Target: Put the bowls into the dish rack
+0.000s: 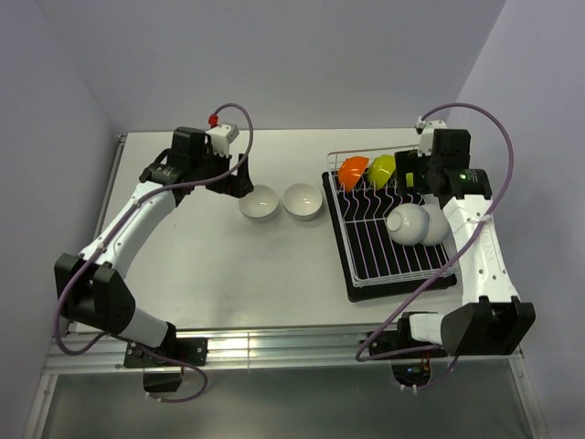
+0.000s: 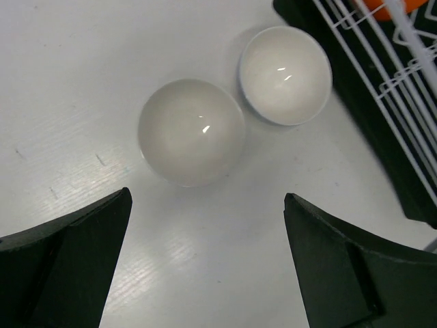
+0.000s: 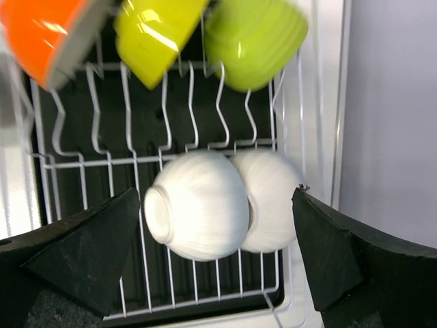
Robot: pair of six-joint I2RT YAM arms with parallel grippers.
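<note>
Two white bowls stand upright on the table, one on the left [image 1: 260,203] [image 2: 191,131] and one on the right [image 1: 303,201] [image 2: 285,74]. My left gripper [image 1: 236,179] [image 2: 207,198] is open and empty, just left of and above the left bowl. The dish rack [image 1: 393,247] [image 3: 171,280] holds an orange bowl [image 1: 353,172] [image 3: 41,34], two lime green bowls [image 3: 157,34] [image 3: 256,37] and two white bowls on their sides [image 3: 198,205] [image 3: 273,198]. My right gripper [image 1: 413,176] [image 3: 216,198] is open and empty above the rack.
The rack's black tray [image 2: 341,75] lies close to the right of the right table bowl. The table's right edge [image 3: 328,137] and a grey wall run beside the rack. Bare table lies in front of the two bowls.
</note>
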